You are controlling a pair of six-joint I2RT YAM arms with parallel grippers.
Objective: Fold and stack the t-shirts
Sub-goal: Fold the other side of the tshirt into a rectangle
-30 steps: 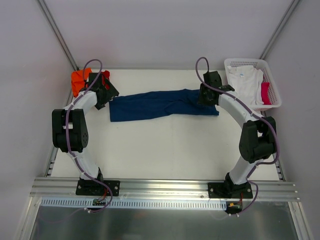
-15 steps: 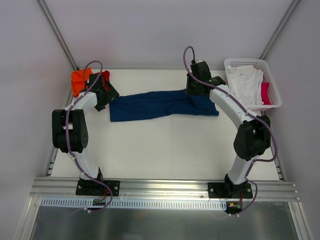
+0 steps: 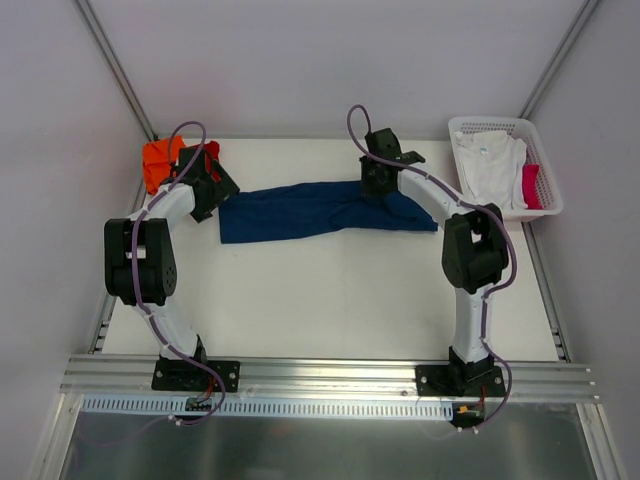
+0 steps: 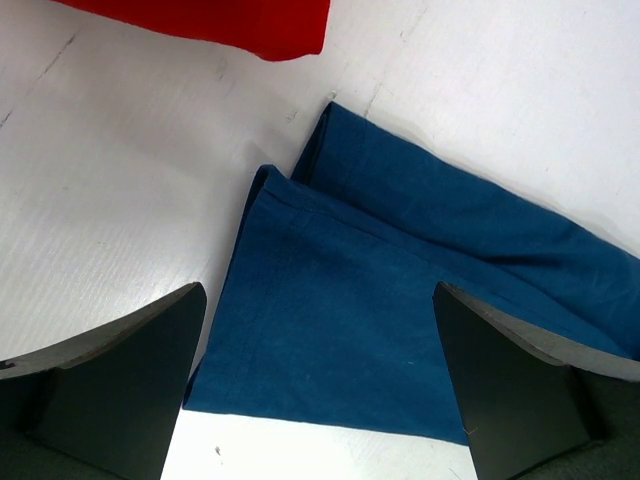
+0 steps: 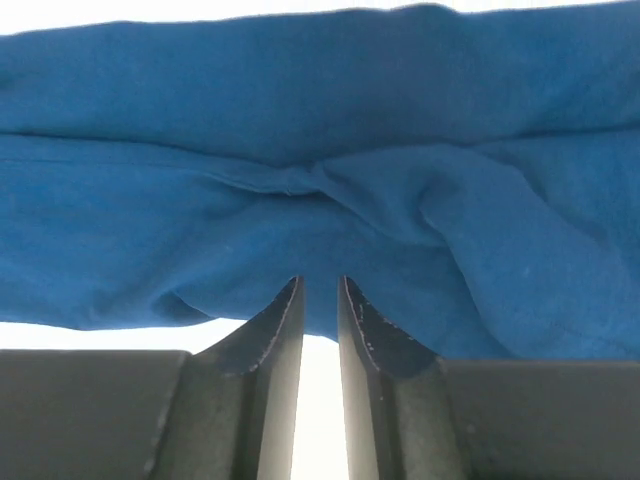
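The navy t-shirt (image 3: 300,210) lies folded into a long strip across the back of the table, print hidden. My left gripper (image 3: 216,196) is open just above its left end (image 4: 330,330), jaws wide apart and holding nothing. My right gripper (image 3: 373,190) is over the strip's far edge right of the middle. Its jaws (image 5: 320,285) stand almost together with a thin slit, tips at the hem of the wrinkled cloth (image 5: 320,170). The orange tee (image 3: 155,160) and the red tee (image 3: 210,152) lie bunched at the back left; the red one also shows in the left wrist view (image 4: 230,20).
A white lattice basket (image 3: 500,122) stands at the back right with a white tee (image 3: 488,160) and something pink-red (image 3: 531,186) inside. Grey walls close the sides and back. A metal rail (image 3: 320,372) runs along the near edge.
My right arm has swung left along the shirt's far edge, from its right end to near the middle. The left arm and the shirt have stayed where they were.
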